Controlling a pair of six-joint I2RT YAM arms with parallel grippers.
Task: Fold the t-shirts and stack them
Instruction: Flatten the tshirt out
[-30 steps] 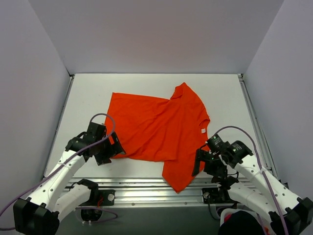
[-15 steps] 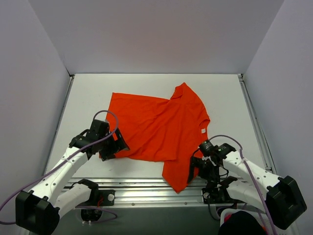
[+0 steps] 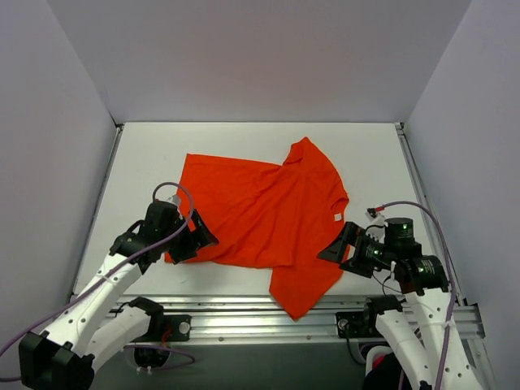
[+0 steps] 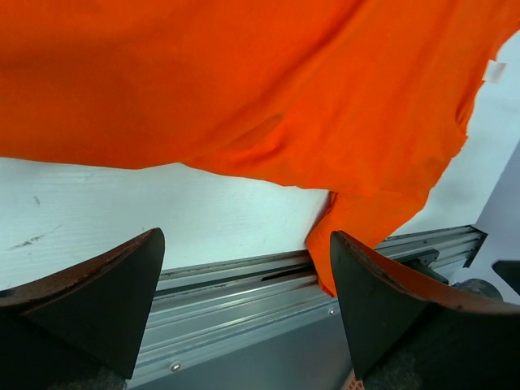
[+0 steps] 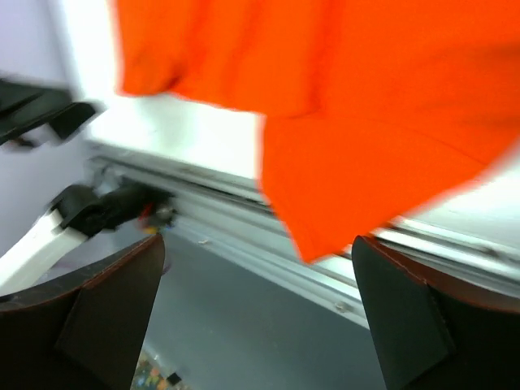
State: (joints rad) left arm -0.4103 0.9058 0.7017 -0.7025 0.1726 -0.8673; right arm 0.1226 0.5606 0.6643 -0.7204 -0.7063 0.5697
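One bright orange-red t-shirt (image 3: 264,210) lies spread and wrinkled on the white table (image 3: 146,162), with a white tag (image 3: 335,217) near its right edge. One flap (image 3: 301,292) hangs over the near rail. My left gripper (image 3: 195,242) is open at the shirt's near left corner. In the left wrist view (image 4: 244,301) nothing is between its fingers, and the shirt (image 4: 244,81) lies ahead. My right gripper (image 3: 335,248) is open beside the shirt's right edge. The right wrist view (image 5: 260,317) is blurred, with the shirt (image 5: 366,106) ahead and nothing held.
An aluminium rail (image 3: 244,313) runs along the table's near edge; it also shows in the left wrist view (image 4: 244,280). Grey walls enclose the table on three sides. The left arm (image 5: 49,227) shows at the left of the right wrist view.
The right arm has risen and turned, taking its gripper slightly away from the near rail. The left gripper has shifted slightly further in over the shirt.
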